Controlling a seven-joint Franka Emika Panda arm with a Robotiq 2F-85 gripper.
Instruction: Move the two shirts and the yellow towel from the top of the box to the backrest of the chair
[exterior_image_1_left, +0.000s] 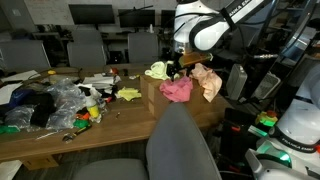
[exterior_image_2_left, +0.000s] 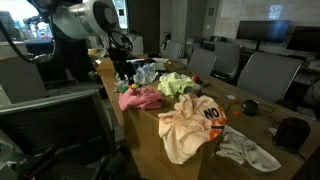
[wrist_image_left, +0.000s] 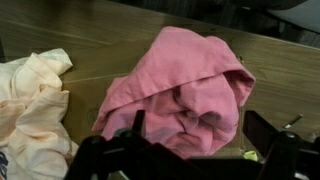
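The bright pink shirt (wrist_image_left: 190, 85) lies crumpled on the brown box (wrist_image_left: 110, 40), with the pale peach shirt (wrist_image_left: 30, 100) beside it. Both exterior views show the pink shirt (exterior_image_1_left: 177, 89) (exterior_image_2_left: 140, 98), the peach shirt (exterior_image_1_left: 207, 80) (exterior_image_2_left: 190, 122) and the yellow towel (exterior_image_1_left: 157, 70) (exterior_image_2_left: 175, 83) on the box (exterior_image_1_left: 150, 97). My gripper (wrist_image_left: 200, 135) hangs open just above the pink shirt, one finger to each side, nothing held. In the exterior views the gripper (exterior_image_1_left: 178, 68) (exterior_image_2_left: 128, 72) is over the cloths. The grey chair backrest (exterior_image_1_left: 180, 145) rises in front of the box.
A wooden table (exterior_image_1_left: 60, 140) carries a pile of clutter (exterior_image_1_left: 50, 100) beside the box. Several darker office chairs (exterior_image_1_left: 85, 48) stand behind it, and more chairs (exterior_image_2_left: 265, 70) line the far side. A white cloth (exterior_image_2_left: 250, 152) lies near the peach shirt.
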